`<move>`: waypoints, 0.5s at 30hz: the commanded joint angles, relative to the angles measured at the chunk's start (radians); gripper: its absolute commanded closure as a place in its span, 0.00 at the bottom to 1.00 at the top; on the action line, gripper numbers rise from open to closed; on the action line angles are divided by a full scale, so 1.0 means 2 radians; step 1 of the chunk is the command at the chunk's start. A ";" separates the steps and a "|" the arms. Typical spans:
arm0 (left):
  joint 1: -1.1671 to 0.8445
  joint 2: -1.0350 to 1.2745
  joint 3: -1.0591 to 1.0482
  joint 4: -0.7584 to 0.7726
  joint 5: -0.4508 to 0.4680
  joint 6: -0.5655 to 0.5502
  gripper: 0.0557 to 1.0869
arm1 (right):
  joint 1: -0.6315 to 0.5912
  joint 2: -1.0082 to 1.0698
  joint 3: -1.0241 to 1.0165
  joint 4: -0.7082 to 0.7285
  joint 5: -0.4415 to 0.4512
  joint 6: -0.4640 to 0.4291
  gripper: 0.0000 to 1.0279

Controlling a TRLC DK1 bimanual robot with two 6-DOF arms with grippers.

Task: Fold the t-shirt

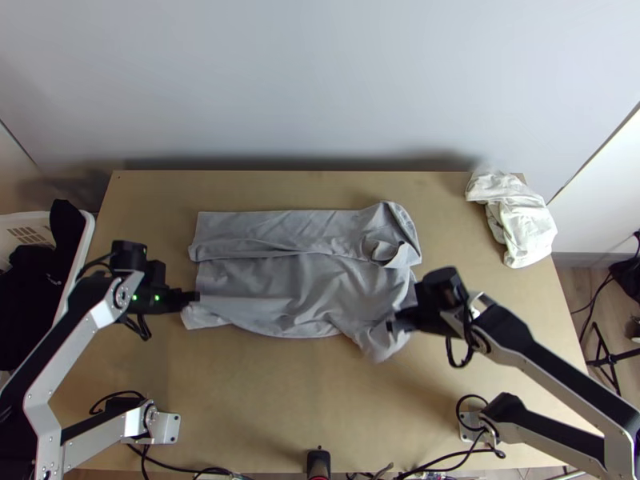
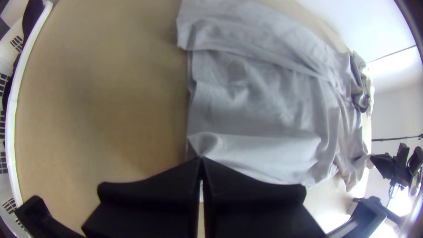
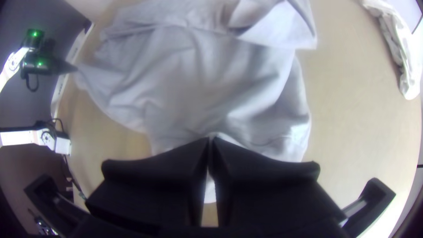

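t-shirt [image 1: 280,284]: likely limp, grip edges | left gripper [image 2: 201,159]: pinching corner opposite collar [image 1: 405,222] | right gripper [image 3: 210,139]: pinching edge nearer it

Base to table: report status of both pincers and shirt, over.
Left pincer shut on grey shirt, near left part. Right pincer shut on near right part. Far part folded over. White cloth lies apart, far right.

From here, table [image 1: 264,400] looks lt. wood, smooth & matt. Grey t-shirt [image 1: 280,280] on it: matt cloth, wrinkly. White cloth [image 1: 524,224], table's far R corner: crumpled, matt. Basket [image 2: 11,114] L of table: smooth plastic.
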 commanded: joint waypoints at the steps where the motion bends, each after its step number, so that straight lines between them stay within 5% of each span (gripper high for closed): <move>1: 0.005 0.034 0.060 0.007 0.001 -0.032 0.96 | -0.050 0.042 0.069 0.039 0.000 -0.012 0.93; 15: 0.029 0.124 0.211 -0.025 0.000 -0.046 0.96 | -0.135 0.145 0.193 0.053 0.000 -0.016 0.93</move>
